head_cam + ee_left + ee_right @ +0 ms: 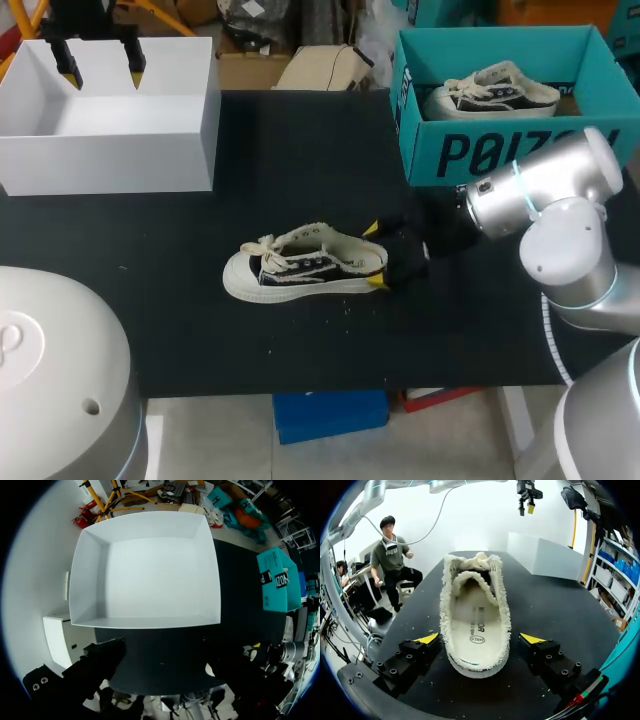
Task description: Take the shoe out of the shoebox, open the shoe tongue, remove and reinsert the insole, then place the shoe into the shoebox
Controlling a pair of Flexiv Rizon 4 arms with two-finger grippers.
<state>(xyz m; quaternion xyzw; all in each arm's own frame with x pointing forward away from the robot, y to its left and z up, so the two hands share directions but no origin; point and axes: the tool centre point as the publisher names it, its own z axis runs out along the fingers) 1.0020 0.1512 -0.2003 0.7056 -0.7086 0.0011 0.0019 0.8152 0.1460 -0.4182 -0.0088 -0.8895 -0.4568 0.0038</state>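
Shoe [300,268], cream, dark sides, frayed collar, heel between parted right end effector [480,640], left end effector [101,70] parted

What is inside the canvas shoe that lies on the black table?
A pale insole lies inside the dark canvas shoe with frayed cream edge. Its front part is hidden under the tongue and laces.

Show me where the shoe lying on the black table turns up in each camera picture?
Head view: the shoe is mid-table, with the right gripper at its heel.
Left wrist view: I cannot make it out there.
Right wrist view: the shoe lies between the open fingers, heel nearest the camera.
Shared landmark: the white box, in all three.
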